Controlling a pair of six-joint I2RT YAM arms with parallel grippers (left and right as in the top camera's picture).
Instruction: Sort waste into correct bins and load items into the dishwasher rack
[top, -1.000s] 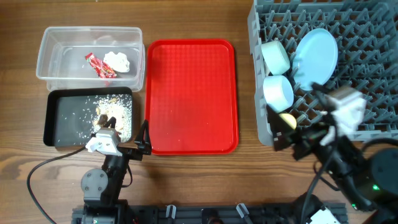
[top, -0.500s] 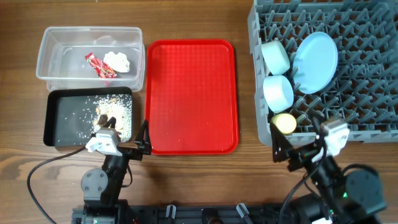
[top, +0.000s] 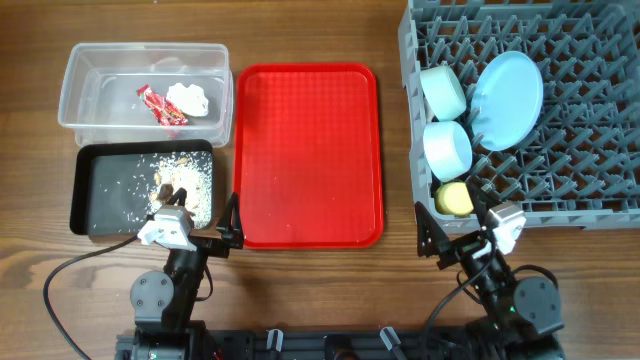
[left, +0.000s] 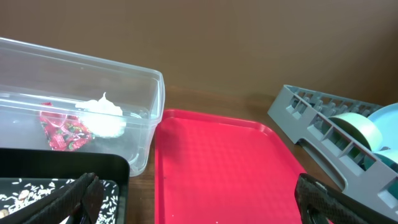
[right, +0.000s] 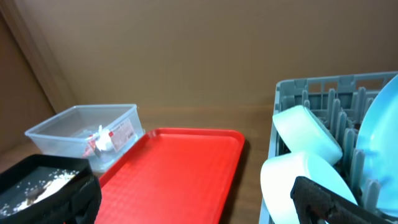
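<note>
The left gripper (left: 196, 202) and right gripper (right: 199, 200) gape wide, empty. The cup (top: 455, 197) sits in the rack's (top: 600, 150) near left corner, close to the right gripper, so a careless swing might knock it.

— How many containers?
— Four: one clear rectangular plastic tub (top: 100, 100), one shallow black rectangular tray (top: 110, 190), one flat red serving tray (top: 310, 150), one large grey plastic grid rack (top: 580, 100).
— Dishes?
— Two bowls, a light green bowl (top: 445, 92) and a pale blue bowl (top: 447, 147); one pale blue round plate (top: 508, 98); one small yellow-green cup (top: 455, 198).
— Waste?
— One red crinkled wrapper (top: 160, 104), one crumpled white tissue (top: 188, 98).
</note>
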